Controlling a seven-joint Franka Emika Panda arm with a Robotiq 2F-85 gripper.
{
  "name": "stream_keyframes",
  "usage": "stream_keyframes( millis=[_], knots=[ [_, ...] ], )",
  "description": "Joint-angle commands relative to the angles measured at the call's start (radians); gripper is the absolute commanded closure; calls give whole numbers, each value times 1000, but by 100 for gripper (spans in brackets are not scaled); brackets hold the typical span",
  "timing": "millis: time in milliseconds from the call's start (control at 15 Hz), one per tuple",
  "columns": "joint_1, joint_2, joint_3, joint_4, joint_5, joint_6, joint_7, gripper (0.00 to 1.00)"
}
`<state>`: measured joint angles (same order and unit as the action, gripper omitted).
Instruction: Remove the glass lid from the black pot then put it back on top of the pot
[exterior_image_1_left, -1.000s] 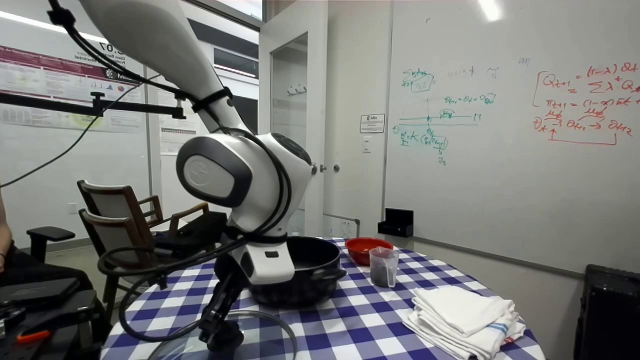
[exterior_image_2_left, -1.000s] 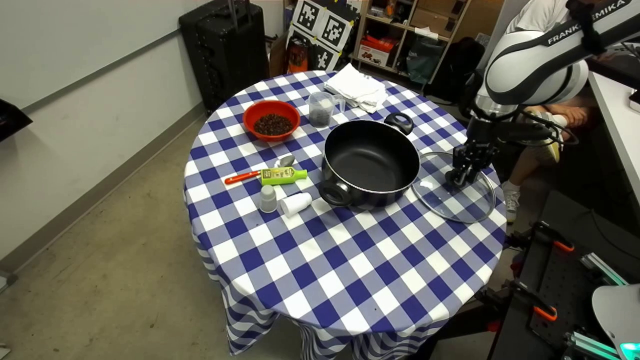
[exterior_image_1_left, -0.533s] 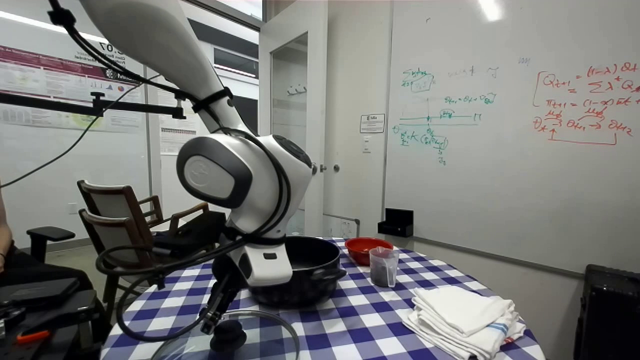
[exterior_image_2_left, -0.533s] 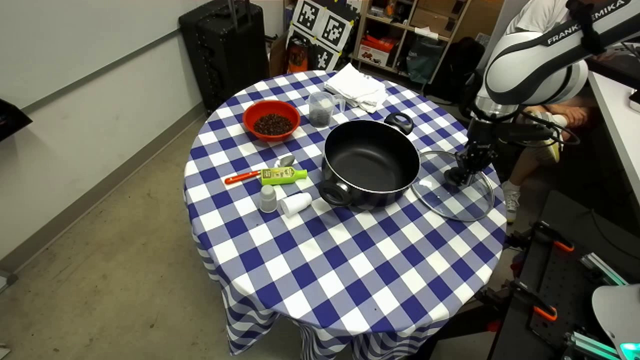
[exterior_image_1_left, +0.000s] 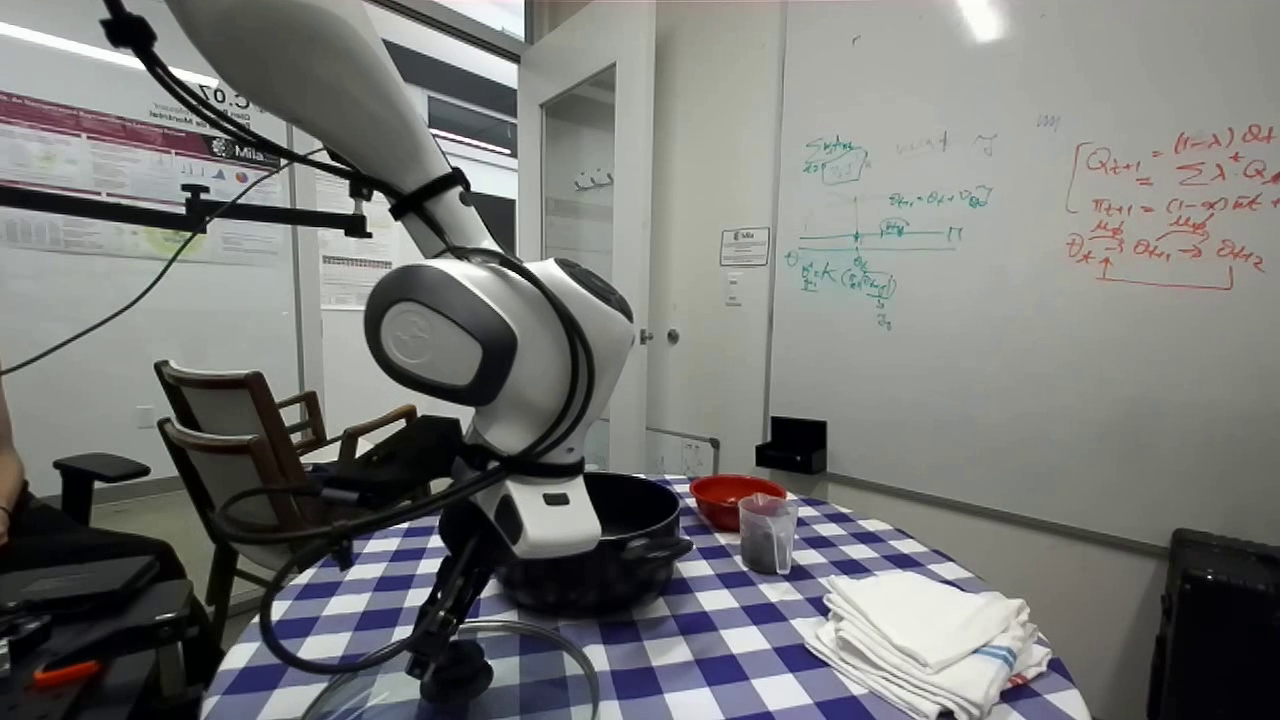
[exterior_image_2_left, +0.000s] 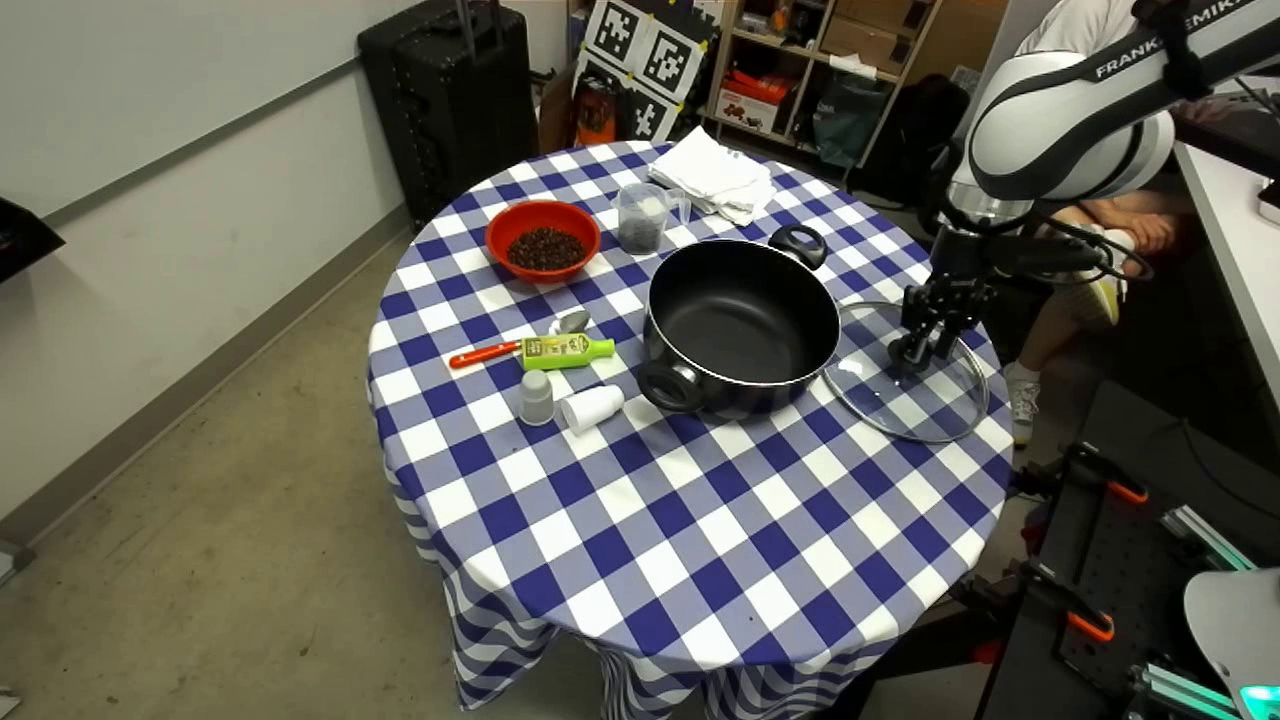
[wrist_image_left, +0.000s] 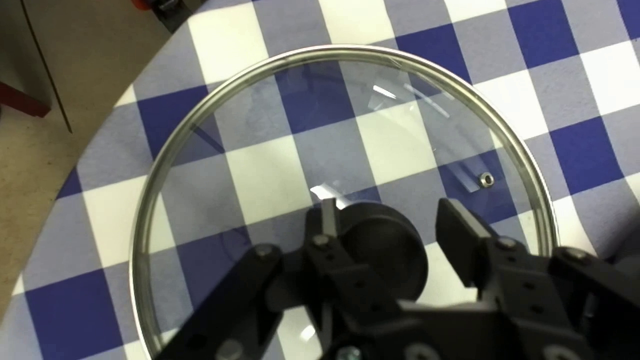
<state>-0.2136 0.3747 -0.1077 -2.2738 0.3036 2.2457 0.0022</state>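
The glass lid lies flat on the tablecloth, knob up, beside the black pot. The lid also shows in an exterior view and the wrist view. The pot has no cover and its inside looks empty; it also shows in an exterior view, partly behind the arm. My gripper is open over the lid's dark knob. The left finger overlaps the knob's edge in the wrist view; the right finger stands apart from it. The gripper also shows in both exterior views.
A red bowl of dark beans, a clear measuring cup and folded white towels stand beyond the pot. A green bottle, a grey shaker and a white cup are on the pot's far side from the lid.
The gripper drew back from the knob half a second ago and is now close over it again. The lid shifted very slightly at first, then stayed. The pot has not moved.
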Motion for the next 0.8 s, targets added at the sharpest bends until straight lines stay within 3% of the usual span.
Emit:
stream_keyframes(
  millis=[0, 133, 733],
  knots=[
    [5, 2, -10, 27, -10, 2, 5, 15],
    [5, 6, -10, 36, -10, 1, 6, 1],
    [12, 39, 3, 49, -3, -2, 6, 0]
  ],
)
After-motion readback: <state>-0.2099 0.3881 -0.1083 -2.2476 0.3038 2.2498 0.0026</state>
